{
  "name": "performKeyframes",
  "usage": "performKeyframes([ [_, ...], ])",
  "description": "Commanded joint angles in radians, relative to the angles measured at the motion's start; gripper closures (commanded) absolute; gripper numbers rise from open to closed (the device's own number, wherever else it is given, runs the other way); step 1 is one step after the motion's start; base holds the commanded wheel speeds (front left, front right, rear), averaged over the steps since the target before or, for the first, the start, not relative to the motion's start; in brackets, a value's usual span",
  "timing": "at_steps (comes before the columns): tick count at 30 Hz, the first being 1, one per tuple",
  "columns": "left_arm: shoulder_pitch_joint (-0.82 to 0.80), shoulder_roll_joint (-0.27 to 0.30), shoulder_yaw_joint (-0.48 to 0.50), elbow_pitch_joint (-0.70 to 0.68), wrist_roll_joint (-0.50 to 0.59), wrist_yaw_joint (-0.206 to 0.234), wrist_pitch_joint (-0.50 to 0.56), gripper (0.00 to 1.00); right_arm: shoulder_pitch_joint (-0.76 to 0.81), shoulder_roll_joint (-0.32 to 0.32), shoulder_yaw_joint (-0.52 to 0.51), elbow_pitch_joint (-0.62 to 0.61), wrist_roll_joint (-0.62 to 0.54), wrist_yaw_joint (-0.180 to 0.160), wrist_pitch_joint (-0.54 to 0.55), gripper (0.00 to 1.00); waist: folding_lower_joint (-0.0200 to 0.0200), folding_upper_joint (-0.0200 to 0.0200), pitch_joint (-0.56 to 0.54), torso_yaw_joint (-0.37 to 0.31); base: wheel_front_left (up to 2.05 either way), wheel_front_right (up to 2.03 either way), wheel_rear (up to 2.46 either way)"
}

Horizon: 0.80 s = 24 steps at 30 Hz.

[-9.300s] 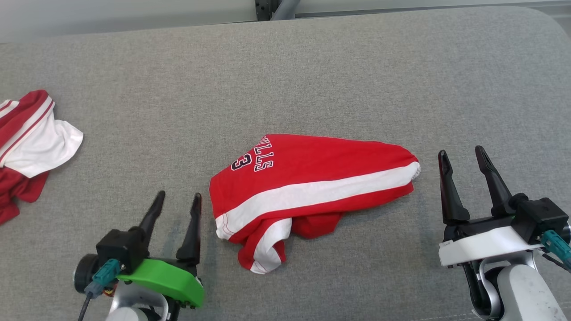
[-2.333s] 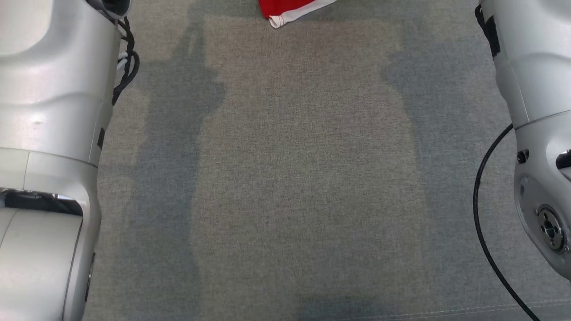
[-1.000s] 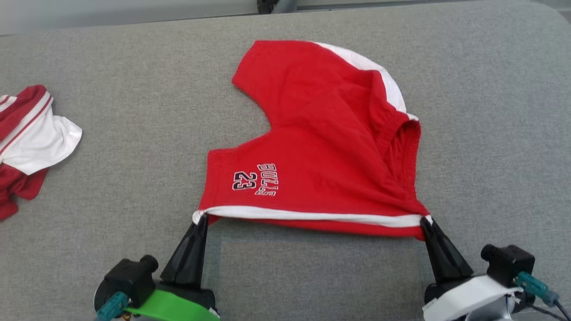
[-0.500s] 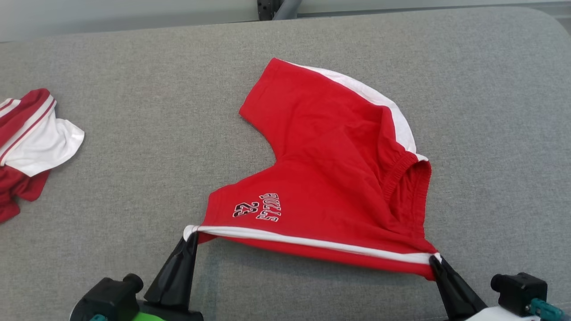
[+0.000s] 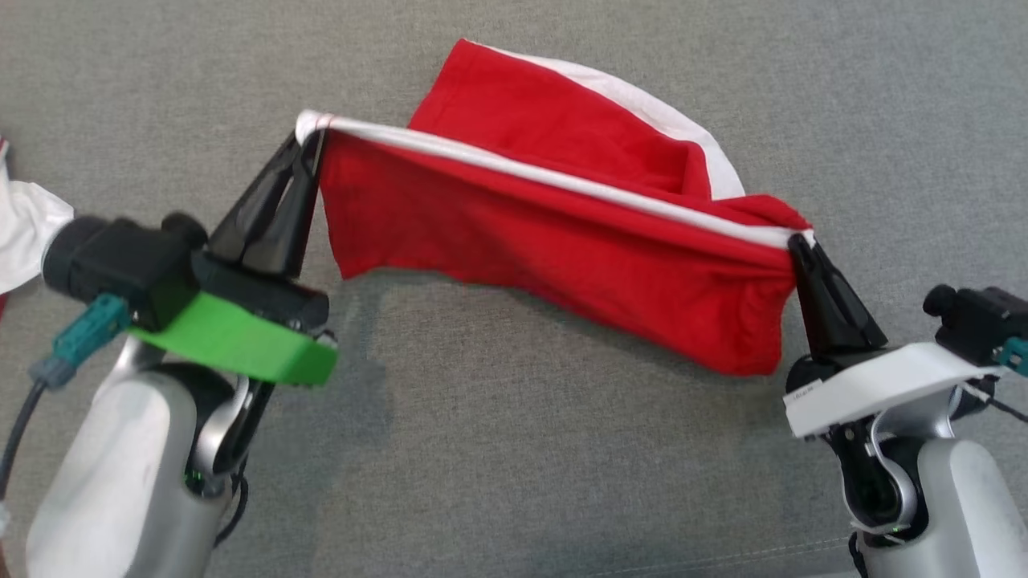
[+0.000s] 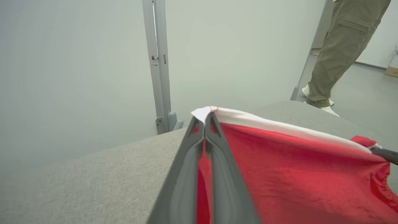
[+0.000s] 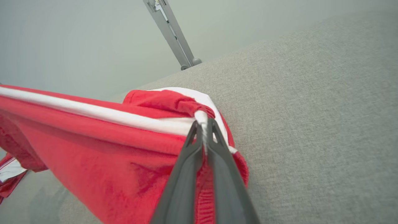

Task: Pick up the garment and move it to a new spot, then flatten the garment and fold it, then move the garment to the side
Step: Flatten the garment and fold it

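The garment is a pair of red shorts (image 5: 554, 233) with a white stripe, stretched between both grippers and lifted off the grey surface (image 5: 514, 449). My left gripper (image 5: 309, 140) is shut on its left corner, seen close up in the left wrist view (image 6: 205, 116). My right gripper (image 5: 797, 239) is shut on the right corner at the waistband, also pinched in the right wrist view (image 7: 202, 122). The near half of the red shorts (image 7: 93, 149) hangs down in a fold; the far leg trails behind on the surface. The printed number is hidden.
A second red and white garment (image 5: 24, 225) lies at the left edge, and a bit of it shows in the right wrist view (image 7: 9, 174). A person's leg (image 6: 339, 49) stands beyond the far edge, beside a metal post (image 6: 158, 62).
Both grippers have raised the held edge of the shorts and carried it away from me, so the near half now hangs folded over. The head camera has tilted down.
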State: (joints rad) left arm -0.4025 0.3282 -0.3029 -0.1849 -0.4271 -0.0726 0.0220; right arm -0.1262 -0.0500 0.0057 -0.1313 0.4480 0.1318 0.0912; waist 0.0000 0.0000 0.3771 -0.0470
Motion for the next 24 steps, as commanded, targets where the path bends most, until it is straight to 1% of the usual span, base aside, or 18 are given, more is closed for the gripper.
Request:
performKeyframes([
  [1,-0.067,-0.005,-0.002,0.035,0.001,-0.01,-0.003,1.0,-0.033,-0.003,-0.005,0.028,0.017,-0.002,-0.017,1.0,0.0,0.0,0.058,-0.034,0.0,0.0,0.0],
  [5,-0.265,-0.027,-0.045,0.221,-0.013,-0.04,0.007,1.0,-0.154,-0.003,-0.002,0.152,0.045,-0.002,-0.062,1.0,0.0,0.0,0.1,-0.06,0.0,0.0,0.0],
  [10,-0.47,-0.055,-0.115,0.499,-0.033,-0.056,-0.004,1.0,-0.271,-0.002,0.036,0.295,0.067,-0.002,-0.113,1.0,0.0,0.0,0.143,-0.096,0.0,0.0,0.0],
  [12,-0.538,-0.067,-0.141,0.606,-0.044,-0.057,-0.011,1.0,-0.306,-0.001,0.064,0.339,0.098,-0.002,-0.134,1.0,0.0,0.0,0.159,-0.109,0.0,0.0,0.0],
  [17,-0.663,-0.086,-0.207,0.827,-0.085,-0.059,-0.053,1.0,-0.361,-0.002,0.121,0.421,0.141,-0.002,-0.194,1.0,0.0,0.0,0.186,-0.138,0.0,0.0,0.0],
  [18,-0.663,-0.086,-0.207,0.827,-0.085,-0.059,-0.053,1.0,-0.361,-0.002,0.121,0.421,0.141,-0.002,-0.194,1.0,0.0,0.0,0.186,-0.138,0.0,0.0,0.0],
  [21,-0.713,-0.097,-0.243,0.93,-0.118,-0.059,-0.069,1.0,-0.382,-0.002,0.153,0.46,0.16,-0.002,-0.224,1.0,0.0,0.0,0.194,-0.15,0.0,0.0,0.0],
  [22,-0.726,-0.103,-0.252,0.96,-0.13,-0.059,-0.073,1.0,-0.388,-0.001,0.167,0.466,0.17,-0.002,-0.237,0.89,0.0,0.0,0.195,-0.153,0.0,0.0,0.0],
  [23,-0.735,-0.109,-0.262,0.983,-0.147,-0.059,-0.078,1.0,-0.392,-0.001,0.177,0.473,0.178,-0.002,-0.248,0.62,0.0,0.0,0.197,-0.154,0.0,0.0,0.0],
  [24,-0.743,-0.112,-0.272,1.006,-0.162,-0.059,-0.079,0.73,-0.395,-0.001,0.188,0.478,0.179,-0.002,-0.259,0.1,0.0,0.0,0.198,-0.156,0.0,0.0,0.0],
])
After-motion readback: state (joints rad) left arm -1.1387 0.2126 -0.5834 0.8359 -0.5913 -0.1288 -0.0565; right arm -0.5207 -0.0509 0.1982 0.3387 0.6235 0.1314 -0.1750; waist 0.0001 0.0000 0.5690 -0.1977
